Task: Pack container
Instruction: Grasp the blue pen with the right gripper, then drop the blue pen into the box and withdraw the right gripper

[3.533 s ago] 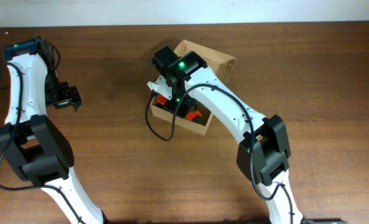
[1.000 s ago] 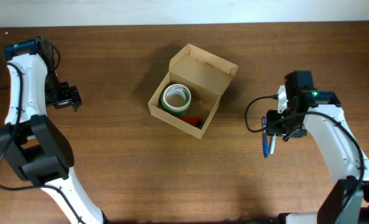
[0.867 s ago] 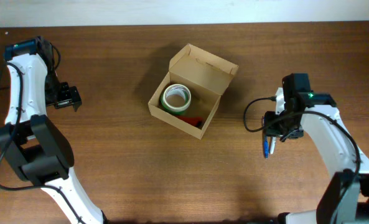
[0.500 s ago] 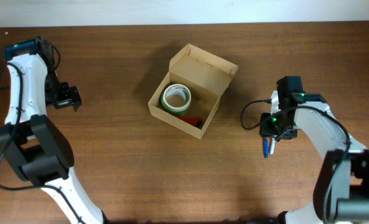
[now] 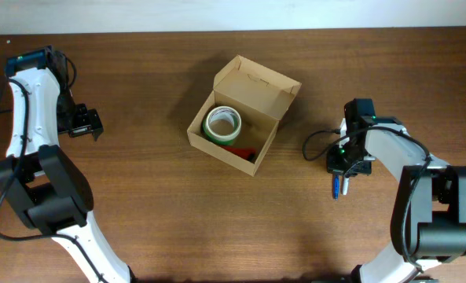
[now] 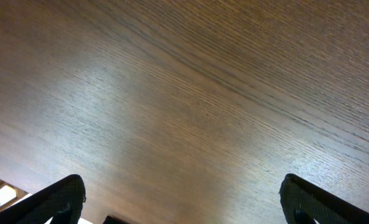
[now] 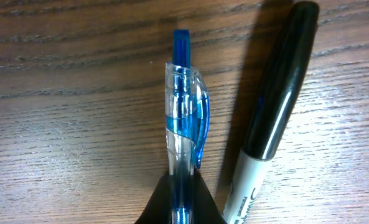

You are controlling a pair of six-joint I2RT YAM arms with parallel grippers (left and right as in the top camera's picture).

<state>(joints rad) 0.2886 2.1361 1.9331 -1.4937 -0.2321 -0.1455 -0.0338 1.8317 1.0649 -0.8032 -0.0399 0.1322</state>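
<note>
Two fingers of the right gripper pinch the blue pen, with a black marker just beside it. The left gripper is spread wide. The container stands open mid-table.

left gripper — fingers wide apart, far left | right gripper — low, closed on blue pen

No wording can be read in full. The only lettering is a scrap of dark print on the white barrel of the marker, just beside the blue pen. It is cut off at the lower edge of the right wrist view and is possibly a brand name.
</note>
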